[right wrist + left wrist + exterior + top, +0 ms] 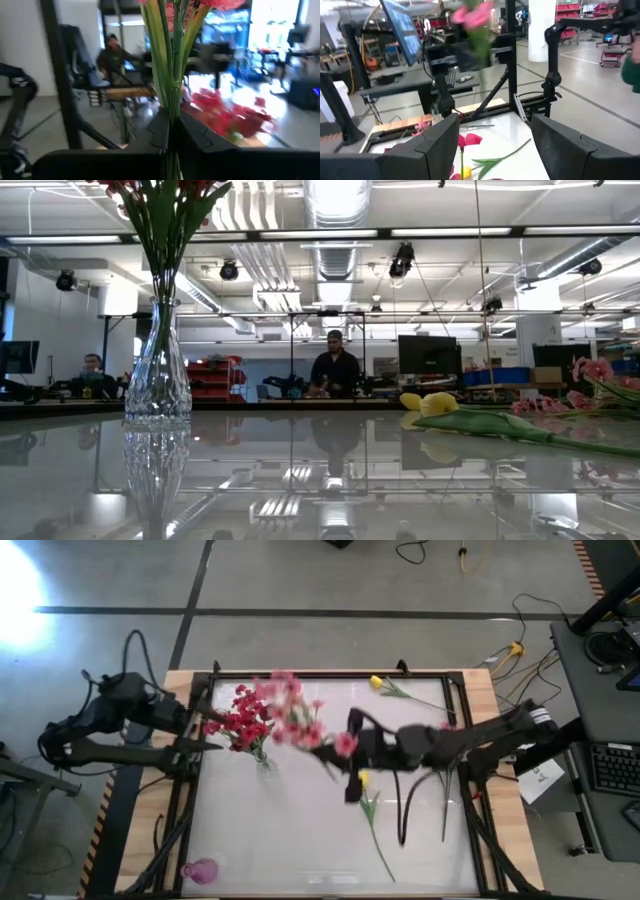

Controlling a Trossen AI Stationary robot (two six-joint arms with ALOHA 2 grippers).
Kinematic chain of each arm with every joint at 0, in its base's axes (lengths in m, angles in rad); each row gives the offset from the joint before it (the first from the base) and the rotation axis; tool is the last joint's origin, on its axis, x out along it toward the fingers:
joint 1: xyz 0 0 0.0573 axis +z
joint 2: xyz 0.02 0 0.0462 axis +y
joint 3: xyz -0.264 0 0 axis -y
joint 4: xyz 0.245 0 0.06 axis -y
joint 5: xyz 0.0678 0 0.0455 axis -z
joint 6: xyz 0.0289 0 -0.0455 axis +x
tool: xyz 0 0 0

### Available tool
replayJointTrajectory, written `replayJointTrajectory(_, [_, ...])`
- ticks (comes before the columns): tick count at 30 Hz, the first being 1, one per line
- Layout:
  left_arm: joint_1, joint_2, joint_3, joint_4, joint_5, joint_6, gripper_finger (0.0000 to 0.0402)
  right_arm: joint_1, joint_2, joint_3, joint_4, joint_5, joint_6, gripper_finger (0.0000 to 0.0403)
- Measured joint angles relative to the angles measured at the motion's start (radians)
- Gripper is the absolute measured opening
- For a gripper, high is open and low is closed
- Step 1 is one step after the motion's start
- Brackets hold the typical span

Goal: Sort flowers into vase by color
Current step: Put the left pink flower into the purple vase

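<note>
Right gripper (170, 131) clamping green stems of pink spray (300, 720), fingers pinched tight on them, holding it aloft over table middle, blossoms reaching toward clear vase (264, 764). Clear vase holding red flowers (240, 722), standing at table's left. Left gripper (205, 735) waiting just beside red flowers, jaws standing wide, holding nothing. Yellow tulip (378, 683) lying at far edge; another yellow bud (364, 778), probably tulip, lying beneath right arm. Pink vase (199, 871) lying at near left corner

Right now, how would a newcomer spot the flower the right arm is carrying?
Start at the clear cut-glass vase of red sprays on the table's left half. Just right of it, above the table centre, the right end effector is shut on a pink small-blossom spray, the only flower held off the table.
</note>
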Motion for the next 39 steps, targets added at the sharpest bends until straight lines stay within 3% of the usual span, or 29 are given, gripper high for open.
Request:
replayJointTrajectory(7, [-0.097, 0.114, 0.000, 0.154, 0.026, 0.001, 0.0248, 0.041, 0.160, 0.080, 0.178, -0.002, -0.049, 0.0013])
replayJointTrajectory(15, [-0.180, 0.242, 0.000, 0.266, -0.041, 0.000, 0.0299, 0.007, 0.349, 0.299, 0.116, 0.000, -0.092, 0.0013])
replayJointTrajectory(21, [-0.182, 0.261, 0.000, 0.295, 0.025, 0.002, 0.0287, -0.010, 0.414, 0.410, -0.014, 0.000, -0.092, 0.0013])
replayJointTrajectory(24, [-0.182, 0.266, 0.000, 0.322, 0.117, 0.003, 0.0266, -0.012, 0.428, 0.428, -0.018, 0.000, -0.113, 0.0013])
replayJointTrajectory(28, [-0.182, 0.266, 0.000, 0.338, 0.074, 0.002, 0.0213, -0.017, 0.427, 0.422, -0.012, 0.000, -0.137, 0.0013])
replayJointTrajectory(35, [-0.182, 0.315, 0.013, 0.307, 0.040, -0.015, 0.0028, -0.025, 0.427, 0.419, -0.046, 0.002, -0.122, 0.0019])
replayJointTrajectory(39, [-0.183, 0.325, 0.094, 0.147, 0.052, 0.004, 0.0018, -0.012, 0.426, 0.419, -0.061, 0.002, -0.131, 0.0071])
